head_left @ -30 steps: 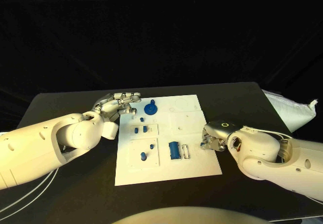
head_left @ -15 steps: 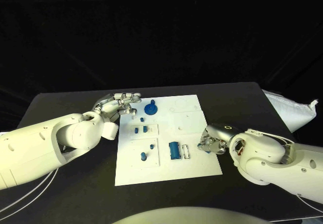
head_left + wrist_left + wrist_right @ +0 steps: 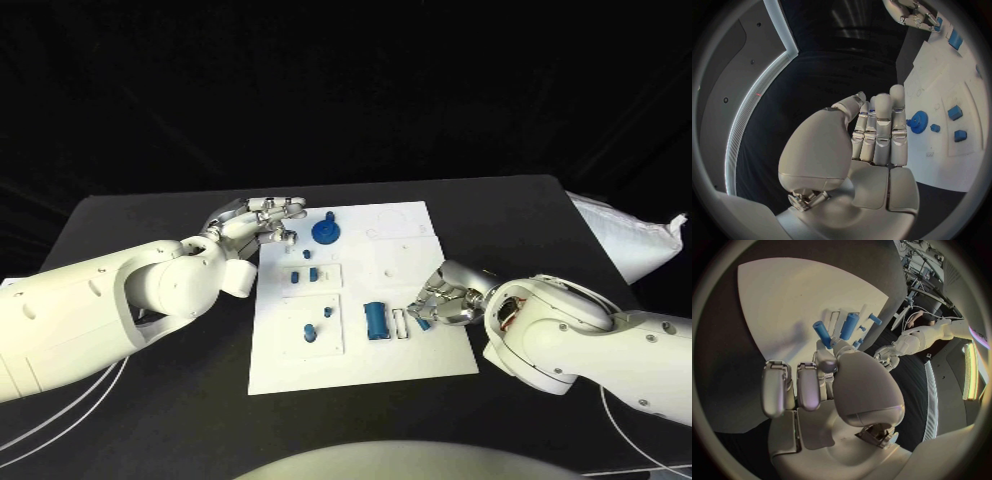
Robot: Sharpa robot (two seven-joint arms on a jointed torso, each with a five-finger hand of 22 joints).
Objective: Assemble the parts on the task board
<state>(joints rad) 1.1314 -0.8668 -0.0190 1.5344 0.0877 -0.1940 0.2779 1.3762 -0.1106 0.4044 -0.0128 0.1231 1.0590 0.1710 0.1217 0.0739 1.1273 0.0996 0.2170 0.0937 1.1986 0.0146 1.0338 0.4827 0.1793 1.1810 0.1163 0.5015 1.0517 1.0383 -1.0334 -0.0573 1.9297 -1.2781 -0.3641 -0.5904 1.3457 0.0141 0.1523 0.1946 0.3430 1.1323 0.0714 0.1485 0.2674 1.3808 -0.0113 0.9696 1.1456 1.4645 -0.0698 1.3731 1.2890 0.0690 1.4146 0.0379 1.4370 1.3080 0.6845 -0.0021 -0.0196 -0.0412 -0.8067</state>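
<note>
White board (image 3: 411, 360) lies mid-table with blue parts on it. Left hand (image 3: 257, 226) hovers at board's far left edge beside blue gear (image 3: 326, 233), fingers straight and together, holding nothing. Right hand (image 3: 440, 300) at board's right edge pinches blue peg (image 3: 822, 333).

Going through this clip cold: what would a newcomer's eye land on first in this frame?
The white task board in the middle of the black table, dotted with small blue parts, stands out first. At its far left corner a blue gear lies beside the left hand. At the board's right edge the right hand pinches a blue cylinder, close to a blue block lying on the board.
</note>
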